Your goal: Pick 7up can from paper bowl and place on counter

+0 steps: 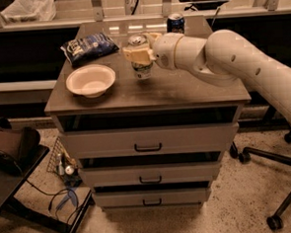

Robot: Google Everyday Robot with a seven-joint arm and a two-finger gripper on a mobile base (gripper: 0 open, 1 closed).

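The 7up can [142, 69] stands upright, silver top up, its base at or just above the counter [183, 89] right of the paper bowl [91, 81]. My gripper [138, 55] comes in from the right and is shut on the can's upper half, its pale fingers [133, 54] wrapped around it. The white bowl is empty and sits at the counter's left side, a short gap from the can.
A dark blue chip bag [88, 45] lies at the back left of the counter. A dark blue can [175, 23] stands at the back, behind my arm. Three black-handled drawers [148, 147] are below. An office chair base [266, 155] stands on the right.
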